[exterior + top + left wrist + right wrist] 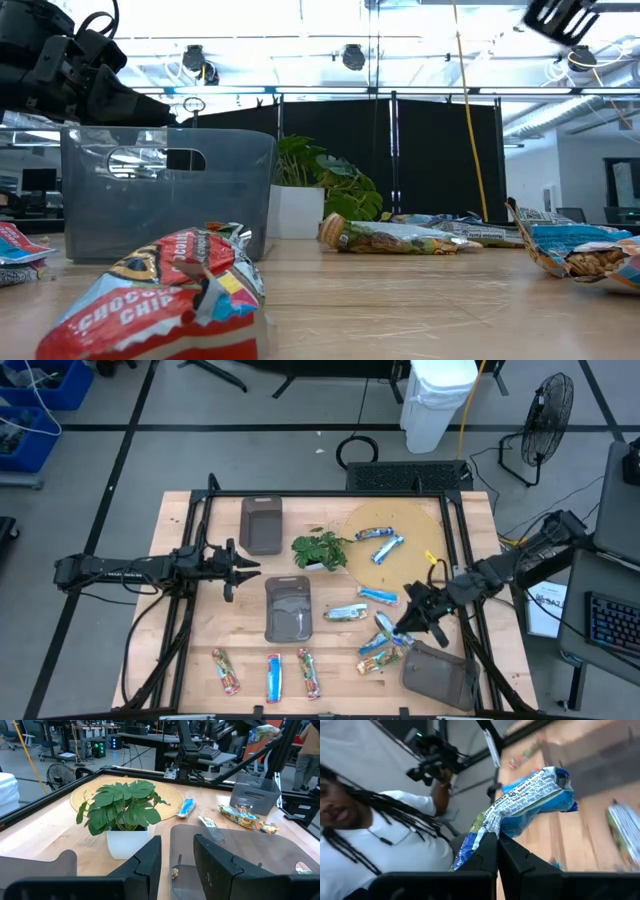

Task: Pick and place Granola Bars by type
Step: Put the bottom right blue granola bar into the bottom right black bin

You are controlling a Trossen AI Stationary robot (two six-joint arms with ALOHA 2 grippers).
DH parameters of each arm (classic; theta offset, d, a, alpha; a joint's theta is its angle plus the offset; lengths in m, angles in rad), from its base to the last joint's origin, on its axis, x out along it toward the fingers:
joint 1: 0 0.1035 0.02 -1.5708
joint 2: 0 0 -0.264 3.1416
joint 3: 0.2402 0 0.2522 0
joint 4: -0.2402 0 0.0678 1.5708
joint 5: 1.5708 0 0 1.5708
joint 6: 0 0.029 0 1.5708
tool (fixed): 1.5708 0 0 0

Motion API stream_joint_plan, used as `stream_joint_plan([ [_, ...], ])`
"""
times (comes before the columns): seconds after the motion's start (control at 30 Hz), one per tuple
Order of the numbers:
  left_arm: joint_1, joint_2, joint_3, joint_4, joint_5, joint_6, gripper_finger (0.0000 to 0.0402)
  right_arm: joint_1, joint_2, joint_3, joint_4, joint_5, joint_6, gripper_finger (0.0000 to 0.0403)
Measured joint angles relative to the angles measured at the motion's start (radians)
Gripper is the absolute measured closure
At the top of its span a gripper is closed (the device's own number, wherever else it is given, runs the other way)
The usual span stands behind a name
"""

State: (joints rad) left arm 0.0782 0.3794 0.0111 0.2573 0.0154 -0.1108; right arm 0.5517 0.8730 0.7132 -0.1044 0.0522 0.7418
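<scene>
Right gripper (pixel 497 851) clamps blue bar (pixel 530 797) by wrapper end, lifted over table's right front w/ loose bars near. Keep pinch tight, carry level to matching blue bar (pixel 274 677). Left gripper (pixel 176 862) part open, empty, by plant (pixel 122 812).
</scene>
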Motion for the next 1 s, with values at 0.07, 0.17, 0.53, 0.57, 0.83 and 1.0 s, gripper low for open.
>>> stream_joint_plan([
  [0.07, 0.000, 0.000, 0.000, 0.000, 0.000, 0.001, 0.0284, 0.058, 0.028, 0.071, -0.093, 0.070, 0.057, 0.0403],
  [0.17, 0.000, 0.000, 0.000, -0.001, 0.000, 0.003, 0.0284, 0.138, 0.088, 0.183, -0.242, 0.147, 0.170, 0.0403],
  [0.53, 0.000, 0.000, 0.000, -0.026, 0.000, 0.003, 0.0284, 0.369, 0.321, 0.326, -0.394, 0.211, 0.769, 0.0403],
  [0.57, 0.000, 0.000, 0.000, -0.026, 0.000, 0.003, 0.0284, 0.384, 0.338, 0.326, -0.400, 0.211, 0.827, 0.0403],
  [0.83, 0.000, 0.000, 0.000, -0.022, -0.045, 0.044, 0.0284, 0.467, 0.405, 0.326, -0.402, 0.207, 1.144, 0.0403],
  [1.0, 0.000, 0.000, 0.000, -0.022, -0.070, 0.058, 0.0284, 0.486, 0.430, 0.326, -0.476, 0.125, 1.309, 0.0403],
])
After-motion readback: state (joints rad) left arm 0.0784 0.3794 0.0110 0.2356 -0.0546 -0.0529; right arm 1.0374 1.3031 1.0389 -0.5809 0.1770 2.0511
